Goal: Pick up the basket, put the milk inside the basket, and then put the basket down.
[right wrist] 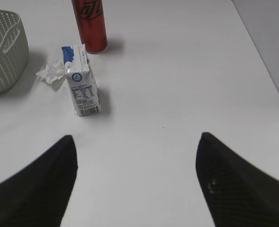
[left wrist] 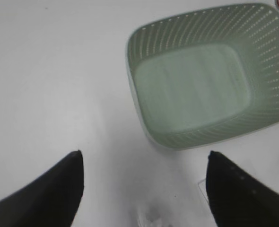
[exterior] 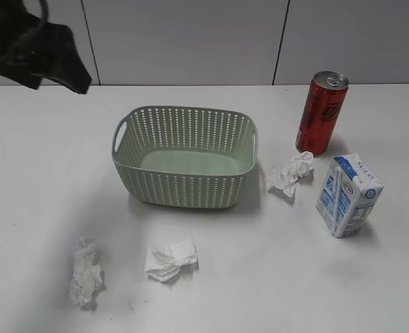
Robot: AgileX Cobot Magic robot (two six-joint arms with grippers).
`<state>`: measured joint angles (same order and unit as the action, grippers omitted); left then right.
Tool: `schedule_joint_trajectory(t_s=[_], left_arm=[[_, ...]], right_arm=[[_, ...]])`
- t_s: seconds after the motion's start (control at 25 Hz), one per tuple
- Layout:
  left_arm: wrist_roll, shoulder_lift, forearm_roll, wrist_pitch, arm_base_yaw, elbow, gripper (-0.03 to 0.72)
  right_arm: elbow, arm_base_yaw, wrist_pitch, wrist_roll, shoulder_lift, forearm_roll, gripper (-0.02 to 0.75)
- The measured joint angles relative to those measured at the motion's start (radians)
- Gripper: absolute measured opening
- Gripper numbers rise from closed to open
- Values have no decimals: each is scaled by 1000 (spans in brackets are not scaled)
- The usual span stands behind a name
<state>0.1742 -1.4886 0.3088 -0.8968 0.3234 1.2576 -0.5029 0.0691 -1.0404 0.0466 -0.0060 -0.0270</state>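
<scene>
Exterior view shows the basket [exterior: 184, 157] mid-tabletop [exterior: 45, 173], the milk [exterior: 348, 195] upright at its 4 o'clock, while both the left tool [left wrist: 144, 163] and right tool [right wrist: 137, 146] gape wide, empty.

— Where is the left arm?
— High at the far left of the exterior view; the dark bulk that shows there is its pincer.
— And the left gripper [left wrist: 144, 189]?
— Its two dark fingers [left wrist: 49, 194] stand wide apart, nothing between them, pointing down and forward.
— The right one?
— The right gripper [right wrist: 137, 182] is likewise spread wide, fingers [right wrist: 239, 184] parted and holding nothing. It does not show in the exterior view.
</scene>
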Motion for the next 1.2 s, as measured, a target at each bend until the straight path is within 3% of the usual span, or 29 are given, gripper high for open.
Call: schedule_joint_trajectory(t_s=[0.16,0.4,0.76,0.88,1.08,1.2], left_arm=[[-3,-189,-7,-31,40,104,593],[-19,-422,-23,-36,46,229,593],[-35,-605,-20,46,46,269,553],[-85,-629,-20,71,46,269,434],[-113,-631,-18,95,46,269,45],[-125,-631,-24,90,47,269,-13]], right_arm=[[0,0,0,0,0,0,588],[0,0,0,0,0,-1,588],[0,0,0,0,0,-1,588],[0,0,0,0,0,-1,588],[0,0,0,0,0,-1,588],[0,0,0,0,0,-1,588]])
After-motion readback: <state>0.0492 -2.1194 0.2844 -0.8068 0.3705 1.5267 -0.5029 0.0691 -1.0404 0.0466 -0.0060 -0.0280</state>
